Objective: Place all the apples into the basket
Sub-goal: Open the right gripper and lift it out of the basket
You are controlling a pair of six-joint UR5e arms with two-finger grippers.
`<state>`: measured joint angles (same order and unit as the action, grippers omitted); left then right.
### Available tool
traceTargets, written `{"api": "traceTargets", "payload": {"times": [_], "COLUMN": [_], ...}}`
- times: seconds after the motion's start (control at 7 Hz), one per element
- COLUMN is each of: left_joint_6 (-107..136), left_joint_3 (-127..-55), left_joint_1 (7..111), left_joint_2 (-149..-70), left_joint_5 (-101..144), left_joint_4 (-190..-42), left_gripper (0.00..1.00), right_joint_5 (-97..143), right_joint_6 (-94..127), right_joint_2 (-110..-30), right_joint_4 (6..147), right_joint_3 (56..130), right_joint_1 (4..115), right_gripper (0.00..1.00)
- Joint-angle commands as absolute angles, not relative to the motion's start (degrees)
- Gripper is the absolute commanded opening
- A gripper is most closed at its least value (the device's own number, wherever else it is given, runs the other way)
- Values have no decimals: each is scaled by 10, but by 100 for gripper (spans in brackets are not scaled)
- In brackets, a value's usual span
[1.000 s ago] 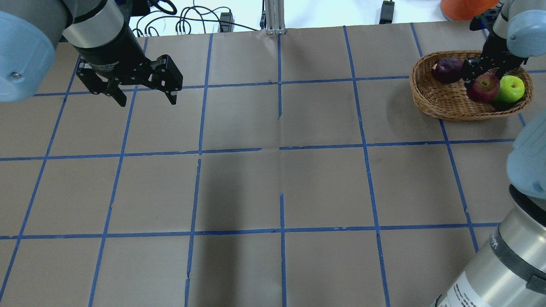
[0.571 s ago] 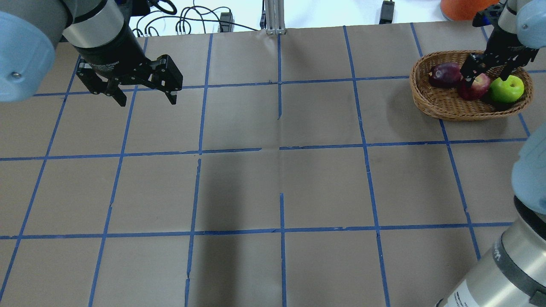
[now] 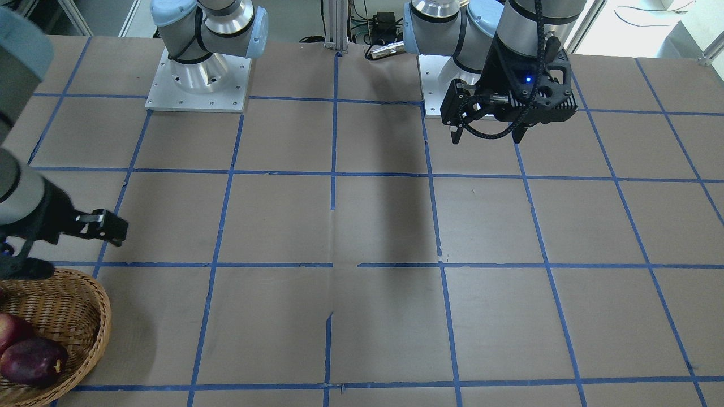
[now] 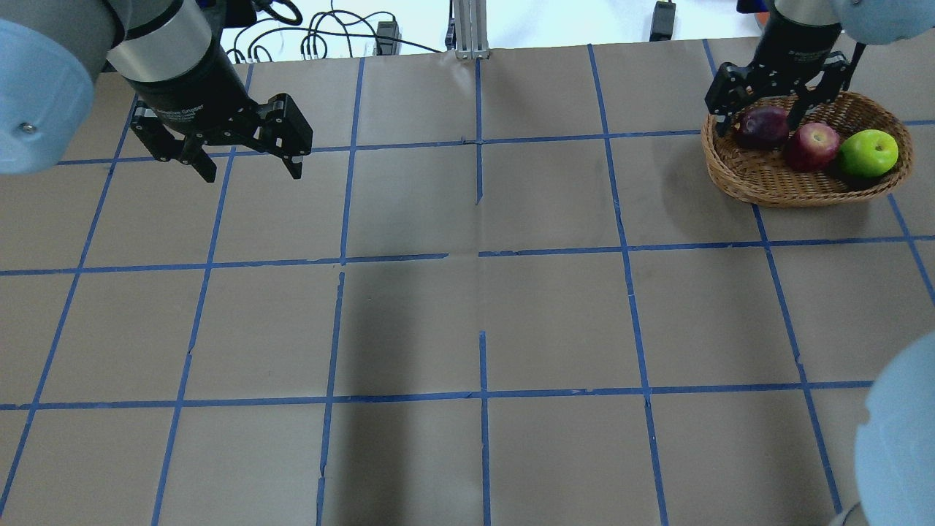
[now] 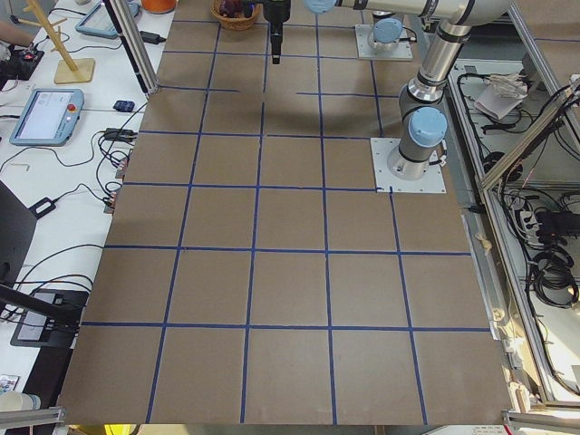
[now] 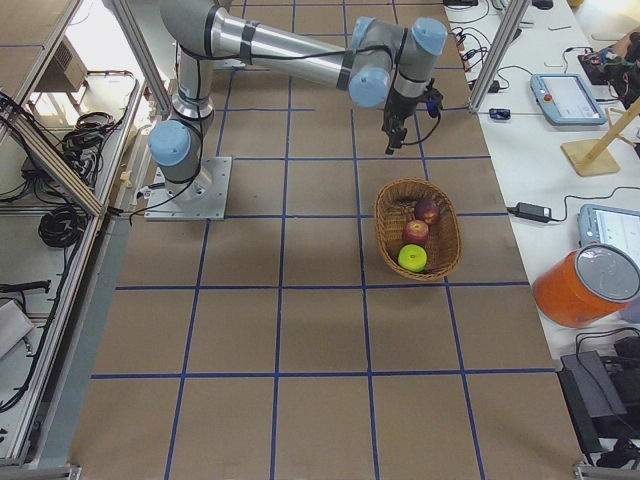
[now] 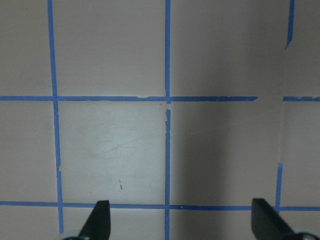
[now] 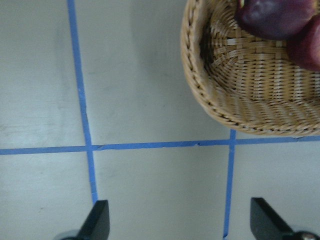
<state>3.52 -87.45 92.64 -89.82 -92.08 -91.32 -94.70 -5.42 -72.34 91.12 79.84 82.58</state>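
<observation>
Spread wide and holding nothing, the left claw [image 3: 486, 135] hangs above the bare tabletop [image 3: 373, 226] in the front-facing view, close to its own base. At that view's left edge only part of the right claw [image 3: 68, 226] shows, just beyond the far edge of the basket [image 3: 102, 316]. The maroon apple [image 3: 31, 362] and a slice of the red apple [image 3: 7, 330] lie inside the basket.

From overhead, the left claw [image 4: 253, 172] is open over the blue tape lines [image 4: 409, 258], well apart from the fruit. The right claw [image 4: 760, 124] has its fingers splayed at the basket's [image 4: 789, 197] left end, gripping nothing. All three apples sit in a row inside the basket: maroon apple [image 4: 763, 128], red apple [image 4: 812, 146] and green apple [image 4: 868, 153], each touching the next.

In the left side view the basket [image 5: 234, 14] is at the far end of the tabletop, too small to read.

In the right side view the near arm's claw [image 6: 392, 135] points down beside the basket's [image 6: 450, 235] far end, with the three apples inside it.

The left wrist camera shows two fingertips [image 7: 100, 220] far apart over plain tabletop and tape.

The right wrist camera shows fingertips [image 8: 97, 220] just as far apart above bare tabletop. The basket's rim [image 8: 210, 100] fills the upper right, and the maroon apple [image 8: 272, 17] and red apple [image 8: 307, 47] are within it.
</observation>
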Motion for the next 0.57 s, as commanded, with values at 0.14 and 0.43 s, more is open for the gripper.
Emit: {"api": "traceTargets", "payload": {"times": [0.14,0.43], "left_joint_6": [35,35], "left_joint_3": [-875,-875], "left_joint_1": [925,925], "left_joint_2": [-898,-898], "left_joint_5": [-921,-921], "left_joint_4": [-913,-913], "left_gripper": [100,100], "right_joint_5": [-879,-880], "right_joint_6": [40,43], "right_joint_2": [-847,-869], "right_joint_4": [875,803], "right_joint_3": [873,878], "right_joint_1": [897,893], "right_gripper": [100,100]}}
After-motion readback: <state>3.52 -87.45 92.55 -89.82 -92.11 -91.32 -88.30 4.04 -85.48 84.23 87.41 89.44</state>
